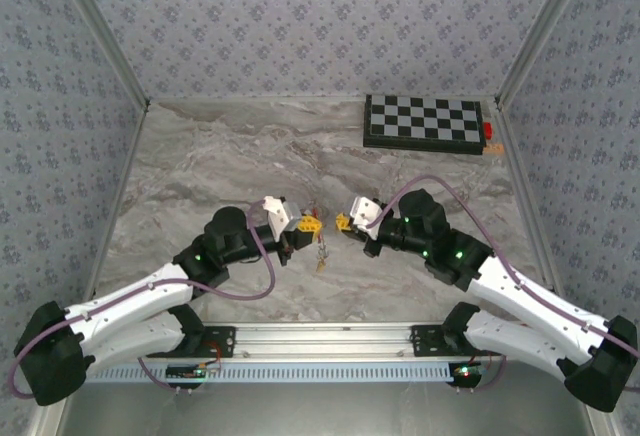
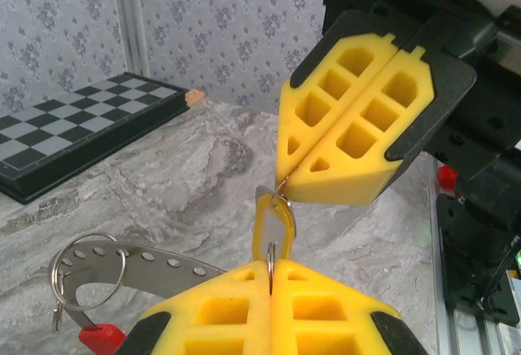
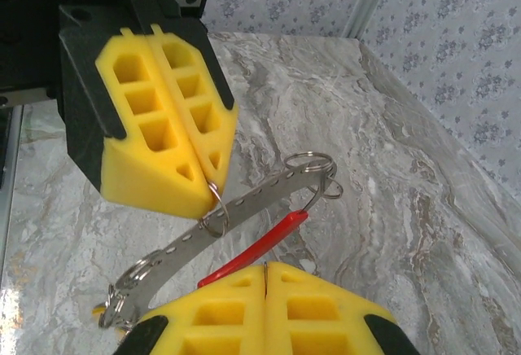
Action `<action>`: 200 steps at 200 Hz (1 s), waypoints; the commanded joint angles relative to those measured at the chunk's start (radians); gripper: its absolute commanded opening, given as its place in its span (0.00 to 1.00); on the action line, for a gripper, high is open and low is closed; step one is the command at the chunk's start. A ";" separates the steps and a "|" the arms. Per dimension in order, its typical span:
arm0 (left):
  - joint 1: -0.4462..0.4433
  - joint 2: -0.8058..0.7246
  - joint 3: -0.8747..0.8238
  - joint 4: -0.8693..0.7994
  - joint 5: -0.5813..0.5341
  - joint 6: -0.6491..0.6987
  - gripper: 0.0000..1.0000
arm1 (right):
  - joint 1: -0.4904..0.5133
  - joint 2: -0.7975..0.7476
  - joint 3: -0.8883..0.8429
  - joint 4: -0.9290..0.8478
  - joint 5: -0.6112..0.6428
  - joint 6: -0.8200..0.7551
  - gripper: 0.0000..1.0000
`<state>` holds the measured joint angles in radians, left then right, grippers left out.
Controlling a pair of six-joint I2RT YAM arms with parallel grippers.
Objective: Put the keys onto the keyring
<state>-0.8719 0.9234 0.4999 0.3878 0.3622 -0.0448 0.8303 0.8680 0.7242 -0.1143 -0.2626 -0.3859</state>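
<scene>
Left gripper and right gripper, yellow foam tips pressed together, pinching wire loop of tan key beside perforated grey-red keyring.

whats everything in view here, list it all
keyring: one, grey perforated band with a red part and small rings, between the grippers
keys: two, tan, one between the fingertips, one at the keyring's near end
chessboard: one, black and grey, far right of table
small pieces: two, red and orange, at the chessboard's right edge
table: one, grey marble
walls: grey, patterned, around the table
arms: two, white and black, near edge
left gripper: one, yellow fingers, shut on a keyring ring
right gripper: one, yellow fingers, shut, seemingly on a key
</scene>
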 commanded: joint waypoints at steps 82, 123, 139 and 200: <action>-0.012 -0.021 0.022 -0.016 -0.015 0.036 0.00 | 0.032 0.022 0.020 0.028 0.010 -0.033 0.00; -0.013 -0.016 0.023 -0.016 -0.011 0.037 0.00 | 0.035 0.018 0.015 0.027 0.015 -0.035 0.00; -0.013 -0.016 0.025 -0.018 -0.009 0.037 0.00 | 0.034 0.016 0.015 0.029 0.018 -0.040 0.00; -0.015 -0.005 0.029 -0.024 -0.002 0.042 0.00 | 0.036 0.018 0.015 0.029 0.014 -0.041 0.00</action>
<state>-0.8803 0.9237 0.4999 0.3576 0.3519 -0.0227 0.8581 0.8955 0.7246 -0.1009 -0.2581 -0.4126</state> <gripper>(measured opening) 0.045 0.039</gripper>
